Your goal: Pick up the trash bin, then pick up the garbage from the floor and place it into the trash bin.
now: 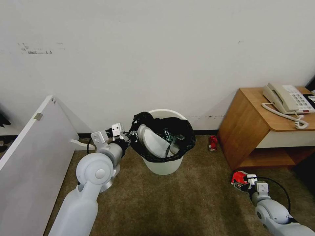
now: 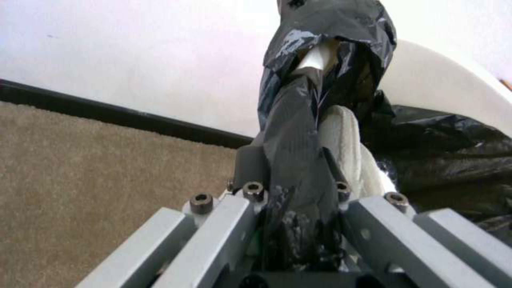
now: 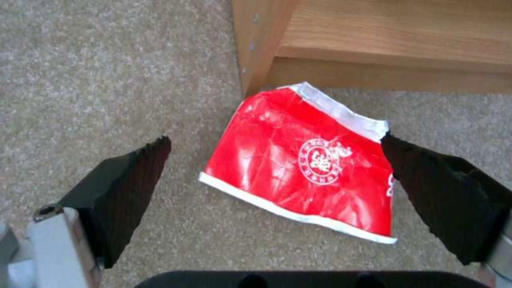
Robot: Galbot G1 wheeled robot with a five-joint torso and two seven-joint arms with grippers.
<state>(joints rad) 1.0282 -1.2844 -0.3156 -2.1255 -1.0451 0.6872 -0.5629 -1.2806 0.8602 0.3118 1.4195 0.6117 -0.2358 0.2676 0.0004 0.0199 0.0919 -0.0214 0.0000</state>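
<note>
Red foil packet (image 3: 301,168), flat, crumpled, white-edged: on carpet floor (image 3: 107,72) just beside wooden cabinet (image 3: 373,36) foot, directly between right gripper (image 3: 275,192) fingers (image 3: 125,188); fingers spread wide, nothing held, not yet touching. Long axis roughly across finger gap. Left gripper (image 1: 126,137) well apart, clamped on black-bag-lined rim of round white plastic trash bin (image 1: 164,164); grip confirmed in left wrist view. Head view alone: red can (image 1: 213,143) on floor by wall, white slipper (image 1: 151,141) in bin.

Wooden side table (image 1: 254,131) against the white wall (image 1: 157,52), beige corded telephone (image 1: 287,98) on the table's top, brown carpet (image 1: 183,203) below the table, white panel (image 1: 32,157) leaning well apart from the table
</note>
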